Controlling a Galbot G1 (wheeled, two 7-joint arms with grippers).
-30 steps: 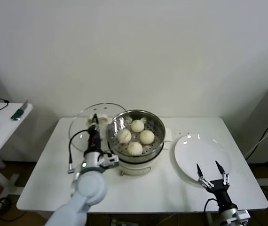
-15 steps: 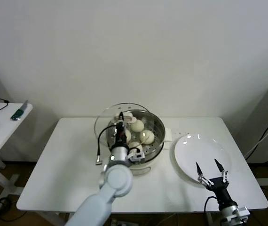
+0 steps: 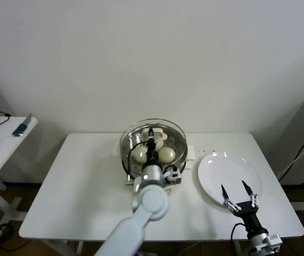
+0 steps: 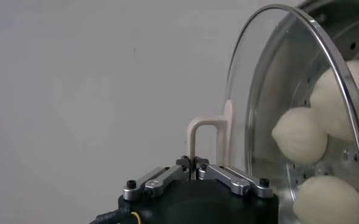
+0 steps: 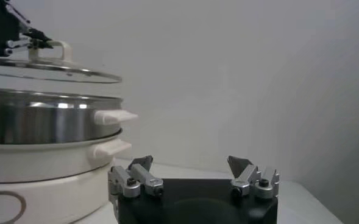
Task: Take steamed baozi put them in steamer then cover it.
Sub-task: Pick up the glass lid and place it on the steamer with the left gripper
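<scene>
A: What was the left hand [image 4: 194, 172] doing?

B: It was clamped shut on the white handle [image 4: 208, 139] of the glass lid [image 3: 153, 140], holding the lid level just above the steamer [image 3: 181, 154]. From the right wrist view a thin gap showed between lid rim and basket, so I'd judge the lid wasn't seated yet.

A: Why grip it by the handle?

B: Probably so the lid hangs flat and drops squarely onto the rim.

A: And the buns?

B: The buns [image 3: 166, 154] lay inside the steamer, visible through the glass.

A: The right hand [image 3: 238, 196]?

B: It was parked low over the near edge of the empty white plate [image 3: 228, 169] on the desk [image 3: 82, 181], fingers spread wide, holding nothing, well clear of the steamer.
</scene>
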